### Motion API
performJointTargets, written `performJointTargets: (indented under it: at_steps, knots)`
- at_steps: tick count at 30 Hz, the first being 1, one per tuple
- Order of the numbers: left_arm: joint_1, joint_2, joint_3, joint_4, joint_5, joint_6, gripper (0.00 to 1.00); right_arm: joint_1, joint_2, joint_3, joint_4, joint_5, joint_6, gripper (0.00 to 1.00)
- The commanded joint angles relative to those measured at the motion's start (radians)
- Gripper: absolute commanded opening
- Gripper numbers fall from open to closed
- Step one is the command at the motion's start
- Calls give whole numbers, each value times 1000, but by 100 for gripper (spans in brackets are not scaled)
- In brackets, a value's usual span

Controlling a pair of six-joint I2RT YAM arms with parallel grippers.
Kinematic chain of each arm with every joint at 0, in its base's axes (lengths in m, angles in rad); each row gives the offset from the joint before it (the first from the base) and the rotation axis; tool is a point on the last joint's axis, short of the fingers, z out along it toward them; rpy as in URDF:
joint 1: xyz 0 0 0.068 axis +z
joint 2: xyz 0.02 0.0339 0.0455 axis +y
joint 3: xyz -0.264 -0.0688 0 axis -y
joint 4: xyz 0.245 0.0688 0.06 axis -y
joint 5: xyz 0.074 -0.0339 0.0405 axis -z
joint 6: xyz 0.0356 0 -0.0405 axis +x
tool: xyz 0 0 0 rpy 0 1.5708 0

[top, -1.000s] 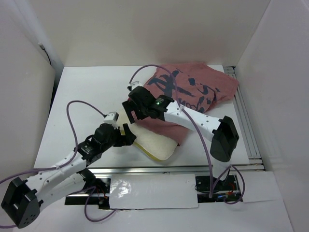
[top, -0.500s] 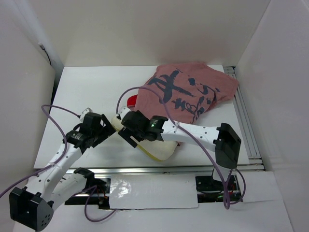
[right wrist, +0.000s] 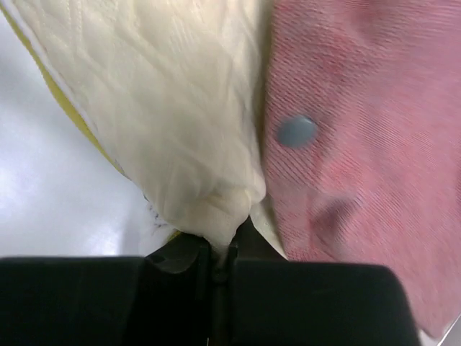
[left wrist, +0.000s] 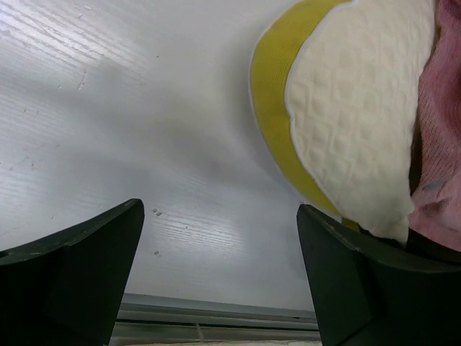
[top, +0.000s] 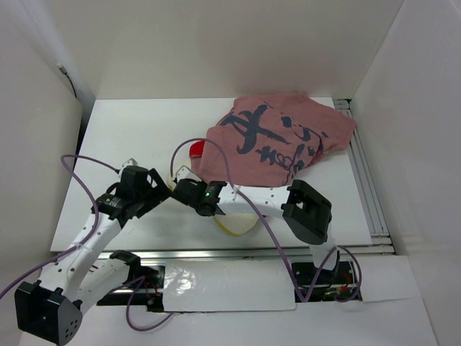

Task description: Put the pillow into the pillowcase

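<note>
The cream pillow (right wrist: 158,94) with its yellow edge band lies near the table's front middle, and only a corner (top: 234,225) of it shows under my right arm. The dusty pink-red pillowcase (top: 281,140) with dark calligraphy lies over its far side. My right gripper (right wrist: 227,241) is shut on a pinch of the pillow's cream fabric next to the pillowcase (right wrist: 360,144); from above, the right gripper (top: 180,190) sits at the pillow's middle. My left gripper (left wrist: 220,277) is open over bare table, left of the pillow (left wrist: 353,108), and seen from above the left gripper (top: 163,193) holds nothing.
A metal rail (top: 252,252) runs along the table's front edge and another (top: 364,180) along the right side. White walls enclose the table on three sides. Purple cables (top: 83,162) loop above both arms.
My right arm swung down and forward from the pillowcase opening to the pillow's middle, and its jaws closed on the pillow. My left arm drew back left.
</note>
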Motion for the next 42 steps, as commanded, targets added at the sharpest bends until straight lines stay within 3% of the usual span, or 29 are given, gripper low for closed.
performJointTargets:
  at_steps: [1, 4, 8, 11, 17, 27, 33, 37, 38, 40, 41, 42]
  knots:
    - [6, -8, 39, 60, 52, 51, 100, -7, -66, 56, 16, 232, 97, 0]
    - [6, -29, 11, 160, 107, 109, 100, -39, -213, 83, 33, 231, 106, 0]
    - [6, -29, -56, 353, 295, 201, 100, -85, -397, 92, 108, 136, 86, 0]
    - [6, -9, -131, 561, 409, 227, 100, -113, -420, 161, 108, 79, 60, 0]
    - [-33, 131, -157, 807, 419, 204, 100, -159, -410, 318, 31, 56, 25, 0]
    - [-117, 601, 67, 1068, 353, 173, 100, -203, -401, 407, -13, -16, 25, 0]
    - [-165, 834, 212, 1070, 285, 163, 100, -223, -382, 477, -33, -67, 16, 0]
    - [-174, 937, 286, 1114, 355, 140, 97, -223, -371, 488, -52, -104, 16, 0]
    - [-174, 955, 312, 1149, 365, 140, 95, -232, -371, 488, -52, -104, 16, 0]
    - [-174, 1003, 346, 1150, 403, 121, 69, -233, -371, 476, -61, -104, 26, 0]
    - [-174, 1012, 360, 1176, 417, 121, 53, -233, -382, 462, -61, -104, 26, 0]
    - [-174, 1021, 372, 1192, 438, 121, 22, -233, -382, 432, -61, -104, 26, 0]
